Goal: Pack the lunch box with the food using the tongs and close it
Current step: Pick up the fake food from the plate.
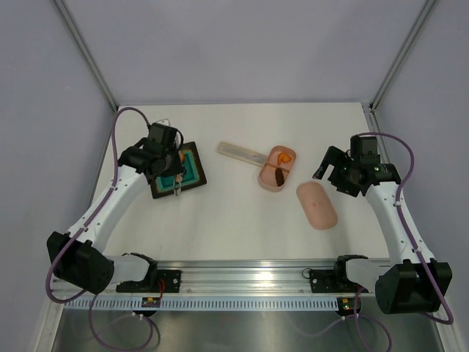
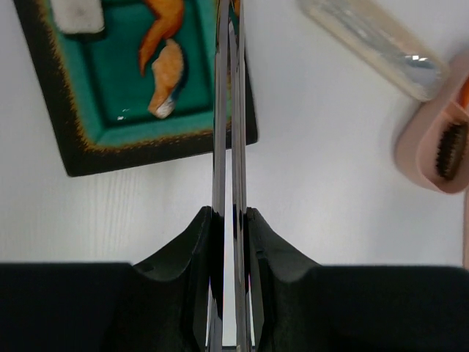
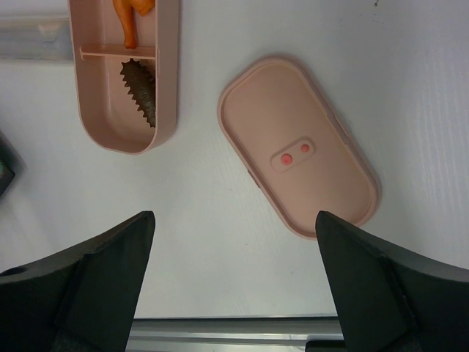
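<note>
The left claw (image 2: 229, 213) is closed down to a narrow gap on the long, slim silvery metal tongs (image 2: 229, 110). Its two black fingers press the thin arms almost together. The tongs run out from the claw over the right rim of the dark square tray with a teal mat (image 2: 146, 147), which sits toward the left edge of the table (image 1: 242, 220). Their tips pass out of the left wrist view, so I cannot tell whether they pinch anything. Two orange food pieces (image 2: 165, 73) and a small white piece (image 2: 77, 15) lie on the mat.

The right claw (image 3: 234, 279) stands wide open and holds nothing. It hangs above the table toward the right edge, touching nothing.

The salmon-pink oval plastic lunch box (image 3: 99, 110) lies open near the middle of the table. A thin divider splits it into two compartments. One holds an orange food piece (image 3: 132, 18) and the other a dark brown ridged piece (image 3: 141, 92). Its matching pink oval lid (image 3: 297, 147) lies flat on the table just beside the box, toward the right edge and the near edge, not touching it. Two small red-pink spots show at the lid's centre.

A slim pale translucent rectangular case (image 1: 240, 152) lies between the tray and the box, with one end right up against the box.
</note>
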{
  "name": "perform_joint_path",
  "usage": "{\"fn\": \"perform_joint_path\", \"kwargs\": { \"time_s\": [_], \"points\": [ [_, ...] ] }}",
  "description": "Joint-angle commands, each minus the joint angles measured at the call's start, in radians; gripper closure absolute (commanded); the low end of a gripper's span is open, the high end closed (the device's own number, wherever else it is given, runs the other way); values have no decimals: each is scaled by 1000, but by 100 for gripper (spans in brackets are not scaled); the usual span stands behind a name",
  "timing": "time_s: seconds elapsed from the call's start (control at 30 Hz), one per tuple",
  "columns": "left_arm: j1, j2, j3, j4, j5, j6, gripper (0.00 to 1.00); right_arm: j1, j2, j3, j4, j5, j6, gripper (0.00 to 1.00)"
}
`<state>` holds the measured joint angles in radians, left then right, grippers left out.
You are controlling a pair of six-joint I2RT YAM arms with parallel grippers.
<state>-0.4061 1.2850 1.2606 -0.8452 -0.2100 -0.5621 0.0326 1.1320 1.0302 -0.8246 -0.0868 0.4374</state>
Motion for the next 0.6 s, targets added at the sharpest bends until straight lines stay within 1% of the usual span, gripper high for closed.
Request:
{"fn": "perform_joint_path", "kwargs": {
  "time_s": [0.0, 0.03, 0.13, 0.23, 0.27, 0.33, 0.47, 0.5, 0.57],
  "points": [
    [90, -15, -33, -5, 46, 11, 77, 0, -26, 15, 24, -40, -11, 1],
    [136, -7, -33, -6, 53, 21, 76, 1, -28, 14, 24, -44, -12, 1],
    [193, 37, -12, -35, 61, 57, 75, 1, -29, 14, 22, -44, -17, 1],
    [210, 65, 3, -40, 92, 77, 74, 1, -31, 14, 22, -45, -22, 0],
    [211, 79, 5, -37, 98, 79, 65, 0, -31, 16, 24, -47, -20, 1],
    [213, 94, 11, -40, 84, 79, 59, 0, -29, 18, 25, -59, -20, 0],
    [211, 119, 23, -41, -18, 76, 56, 1, -31, 18, 27, -70, -17, 1],
    [213, 123, 25, -40, -32, 77, 54, 0, -32, 16, 27, -65, -17, 1],
    [211, 131, 34, -41, -54, 77, 53, 0, -31, 14, 24, -64, -19, 1]
  ]
}}
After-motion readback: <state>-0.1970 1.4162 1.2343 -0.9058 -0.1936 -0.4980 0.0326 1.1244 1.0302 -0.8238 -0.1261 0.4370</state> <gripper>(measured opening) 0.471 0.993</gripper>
